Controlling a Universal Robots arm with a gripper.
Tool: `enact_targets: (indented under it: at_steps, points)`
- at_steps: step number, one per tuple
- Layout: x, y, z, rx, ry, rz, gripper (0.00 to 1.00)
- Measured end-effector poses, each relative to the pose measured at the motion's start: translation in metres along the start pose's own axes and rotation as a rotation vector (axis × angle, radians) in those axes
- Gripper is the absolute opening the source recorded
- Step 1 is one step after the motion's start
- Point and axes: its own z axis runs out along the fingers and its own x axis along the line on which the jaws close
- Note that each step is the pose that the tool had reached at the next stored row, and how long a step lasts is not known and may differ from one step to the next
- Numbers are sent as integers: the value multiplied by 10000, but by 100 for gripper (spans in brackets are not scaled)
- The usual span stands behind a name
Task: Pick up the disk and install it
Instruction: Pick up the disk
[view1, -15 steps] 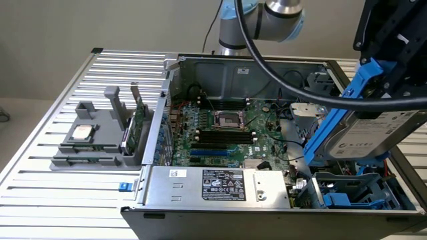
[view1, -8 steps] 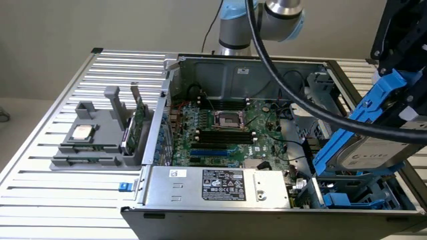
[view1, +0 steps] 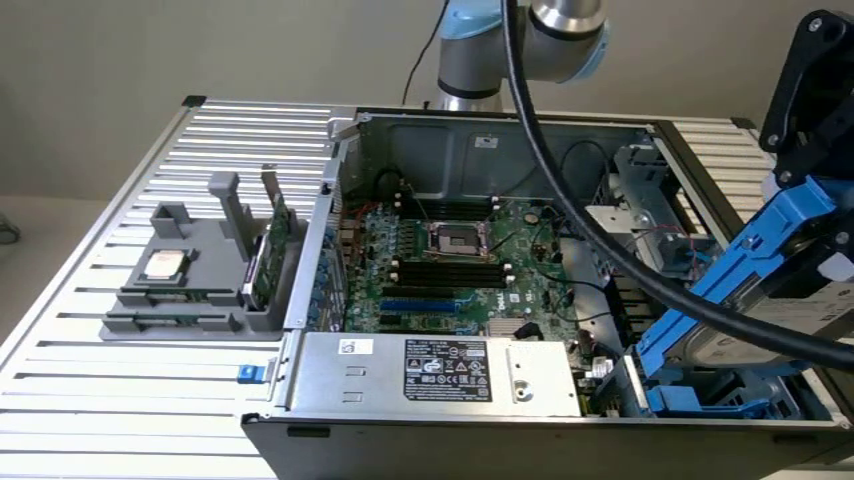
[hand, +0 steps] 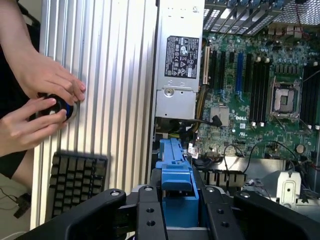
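The disk (view1: 731, 345), a silver-grey drive in a blue plastic carrier, hangs tilted over the drive bay (view1: 694, 400) at the front corner of the open computer case, on the exterior view's right. My gripper (view1: 825, 225) is shut on its upper end. In the wrist view the blue carrier of the disk (hand: 176, 175) sits clamped between my black fingers (hand: 150, 215), pointing towards the case interior. The disk's lower end is near the blue bay rails; I cannot tell whether it touches them.
A thick black cable (view1: 587, 200) crosses in front of the motherboard (view1: 454, 260). The power supply (view1: 441, 370) lies along the case front. A grey fixture (view1: 200, 290) holds a small chip (view1: 163, 265) and a green card (view1: 274, 255). A person's hands (hand: 45, 95) and a keyboard (hand: 77, 175) are at the table's edge.
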Motion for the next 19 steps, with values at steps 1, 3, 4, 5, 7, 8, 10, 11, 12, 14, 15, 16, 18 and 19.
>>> enact_targets:
  at_steps: [1,3,4,5,7,8,10,11,12,14,15,16,18,19]
  points:
    - [13,-5,16,3,-4,21,33]
    - [41,-20,53,7,-19,47,33]
    - [54,-32,70,8,-27,54,33]
    - [68,-45,86,9,-34,59,33]
    - [95,-78,118,10,-48,66,33]
    - [107,-97,133,10,-54,68,33]
    - [132,-139,159,11,-61,69,33]
    - [145,-162,172,11,-66,70,33]
    - [157,-184,184,11,-69,71,33]
    - [180,-224,206,11,-75,73,33]
    - [191,-242,215,11,-79,76,33]
    - [201,-259,224,12,-84,78,33]
    - [217,-290,249,13,-106,82,33]
    - [221,-303,262,13,-118,83,33]
